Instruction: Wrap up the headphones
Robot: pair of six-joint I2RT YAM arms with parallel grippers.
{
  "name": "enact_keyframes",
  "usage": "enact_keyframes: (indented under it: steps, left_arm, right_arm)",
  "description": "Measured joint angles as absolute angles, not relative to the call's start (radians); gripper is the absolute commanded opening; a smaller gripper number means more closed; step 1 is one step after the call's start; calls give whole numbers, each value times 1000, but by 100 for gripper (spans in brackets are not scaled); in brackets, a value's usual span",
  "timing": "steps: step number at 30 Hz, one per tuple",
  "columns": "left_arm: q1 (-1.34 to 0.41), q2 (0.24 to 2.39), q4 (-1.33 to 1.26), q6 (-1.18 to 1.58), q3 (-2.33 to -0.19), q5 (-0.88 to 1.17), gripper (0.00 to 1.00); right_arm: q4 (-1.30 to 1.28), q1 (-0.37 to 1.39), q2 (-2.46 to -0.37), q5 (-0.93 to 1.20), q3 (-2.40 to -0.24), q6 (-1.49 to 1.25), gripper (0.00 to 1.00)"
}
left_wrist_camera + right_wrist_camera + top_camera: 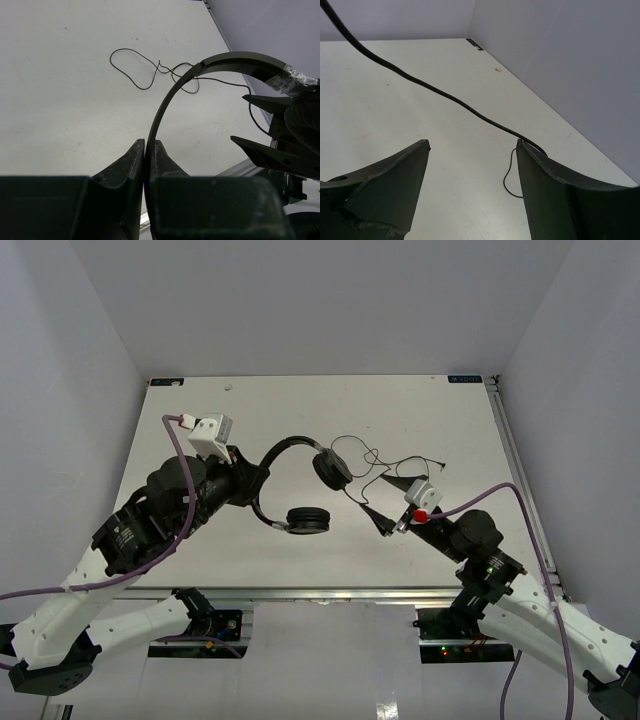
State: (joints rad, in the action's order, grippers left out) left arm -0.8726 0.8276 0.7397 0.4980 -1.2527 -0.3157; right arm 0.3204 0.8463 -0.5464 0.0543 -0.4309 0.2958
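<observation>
The left pincer is pressed together on the thin headband of the headphones, low on the arch. That grip seems meant to keep the frame steady, so the band gives something firm to wind around. The two earcups sit out over the middle of the white surface; I cannot tell whether they rest on it or hang just above.

The right pincer is spread and pinches nothing. It lies just beside the far earcup, and the cord runs slantwise past its tips — likely lined up to catch the cord. From there the cord trails off in loose loops toward the right side of the surface, the plug end well apart from the cups.

Those slack loops could snag during winding. The thick purple cable on the right arm hangs near.
</observation>
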Motion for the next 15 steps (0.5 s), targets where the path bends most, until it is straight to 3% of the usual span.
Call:
enact_keyframes:
  steps: [15]
  left_arm:
    - [-873, 886, 748, 498, -1258, -373, 0]
  right_arm:
    - [100, 846, -581, 234, -526, 239, 79]
